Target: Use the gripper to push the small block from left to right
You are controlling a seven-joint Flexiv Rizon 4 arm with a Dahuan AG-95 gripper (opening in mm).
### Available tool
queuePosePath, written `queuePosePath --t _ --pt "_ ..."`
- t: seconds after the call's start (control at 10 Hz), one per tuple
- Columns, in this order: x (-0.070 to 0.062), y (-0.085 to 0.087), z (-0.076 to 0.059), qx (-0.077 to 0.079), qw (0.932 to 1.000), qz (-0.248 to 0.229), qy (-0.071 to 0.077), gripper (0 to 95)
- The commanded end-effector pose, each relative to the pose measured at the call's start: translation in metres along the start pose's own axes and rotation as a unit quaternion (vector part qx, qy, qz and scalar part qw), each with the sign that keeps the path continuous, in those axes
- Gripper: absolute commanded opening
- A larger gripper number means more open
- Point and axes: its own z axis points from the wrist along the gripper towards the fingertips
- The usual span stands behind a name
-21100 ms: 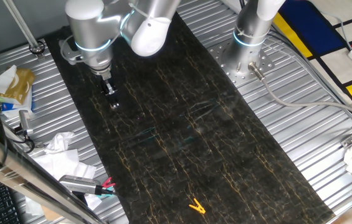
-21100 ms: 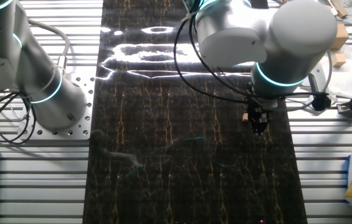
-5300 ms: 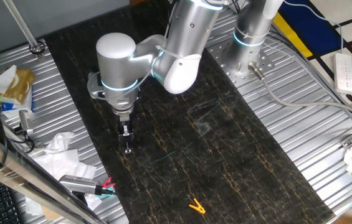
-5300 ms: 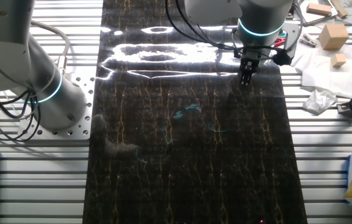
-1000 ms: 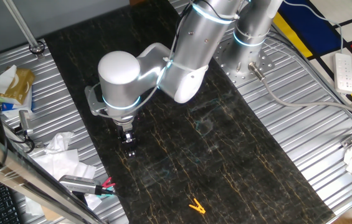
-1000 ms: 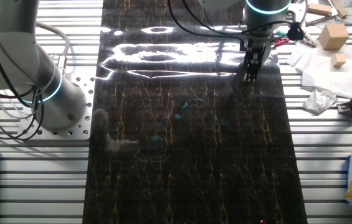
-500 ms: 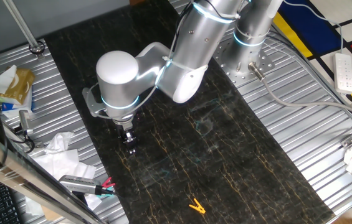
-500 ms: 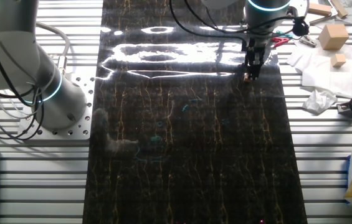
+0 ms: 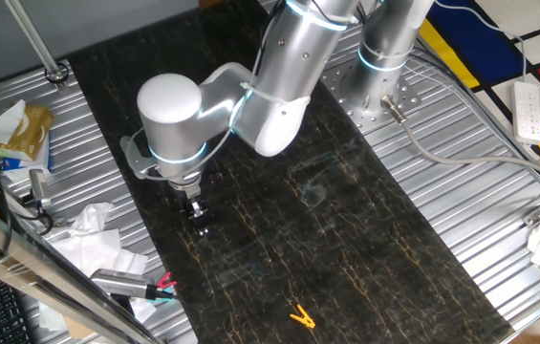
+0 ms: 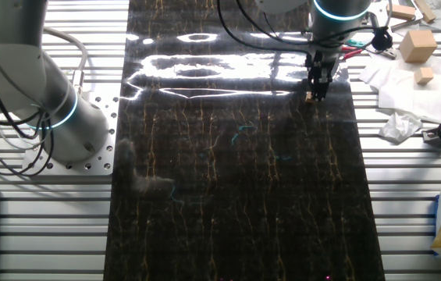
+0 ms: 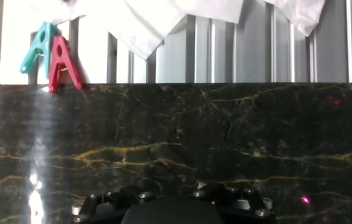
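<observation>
My gripper (image 10: 317, 94) is a narrow black tip under the silver arm with the cyan ring, pointing down at the dark marble mat (image 10: 236, 195) near its edge. Its fingers look pressed together and hold nothing. The small block (image 10: 309, 97) is a tiny light-brown cube on the mat, right against the tip's side. In one fixed view the gripper (image 9: 199, 224) stands low over the mat and the block cannot be made out. The hand view shows only the black hand body (image 11: 169, 208) along the bottom, with a pale corner of the block (image 11: 200, 185) just above it.
A red clip (image 11: 59, 62) and a teal clip (image 11: 37, 46) lie at the mat's edge, by white tissue (image 11: 157, 18). A yellow clip (image 9: 300, 316) lies on the mat's near end. The second arm's base (image 9: 375, 91) and larger wooden blocks (image 10: 412, 44) stand off the mat.
Since 21 s ago the gripper and block have travelled along the mat's edge. Over the last second the tip has barely moved, while the arm's body has swung slightly.
</observation>
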Motion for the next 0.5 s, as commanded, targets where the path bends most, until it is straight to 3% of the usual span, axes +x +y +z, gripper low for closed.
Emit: queuePosePath --t 0.1,0.5 --pt "0.0006 -0.0004 0.0004 0.002 0.9999 -0.014 0.001 76.0" --pt "0.0006 -0.0004 0.0004 0.001 0.9997 -0.023 0.002 76.0"
